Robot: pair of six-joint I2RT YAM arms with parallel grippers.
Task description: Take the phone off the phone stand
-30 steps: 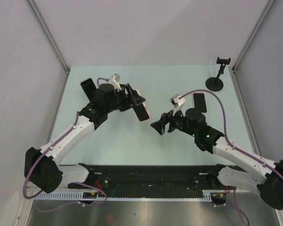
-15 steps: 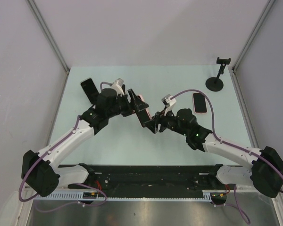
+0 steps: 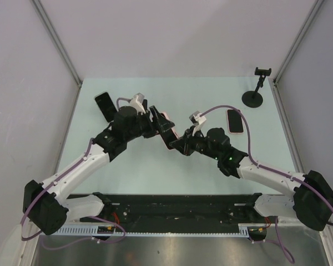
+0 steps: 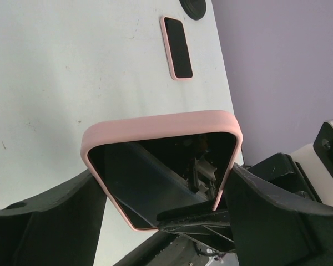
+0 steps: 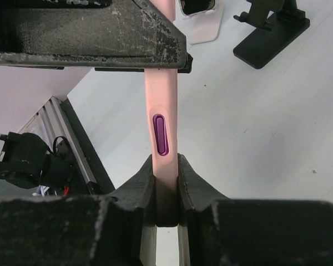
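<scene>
Pinching the pink phone (image 5: 163, 94) by its thin edge, the right fingers (image 5: 194, 180) grip it — the left fingers (image 4: 44, 221) (spread wide) clasp its sides over the counter (image 3: 150, 172).

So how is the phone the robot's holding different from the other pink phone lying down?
The held phone is up in the air and tilted; the loose phone lies flat on the table, screen up. The held phone is gripped by the left tool and pinched by the right tool; nothing touches the loose phone. Both have pink cases and dark screens.
</scene>
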